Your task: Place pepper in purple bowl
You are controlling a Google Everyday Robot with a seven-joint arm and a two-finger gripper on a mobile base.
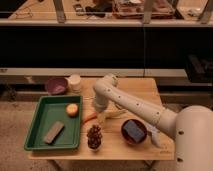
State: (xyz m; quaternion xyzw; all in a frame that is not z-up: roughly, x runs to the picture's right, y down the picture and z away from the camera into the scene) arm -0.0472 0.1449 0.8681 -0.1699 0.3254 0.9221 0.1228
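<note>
Arm extended across, elbow bent high; gripper pointing down, low, jaws apart.

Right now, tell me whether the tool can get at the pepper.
Probably yes. The tool hangs low over the table right beside the pepper, which lies uncovered on the wood next to the green tray. Nothing sits between them, though the tray's wall is close.

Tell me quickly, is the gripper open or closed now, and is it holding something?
Gripper: open, holding nothing, down by the pepper.
</note>
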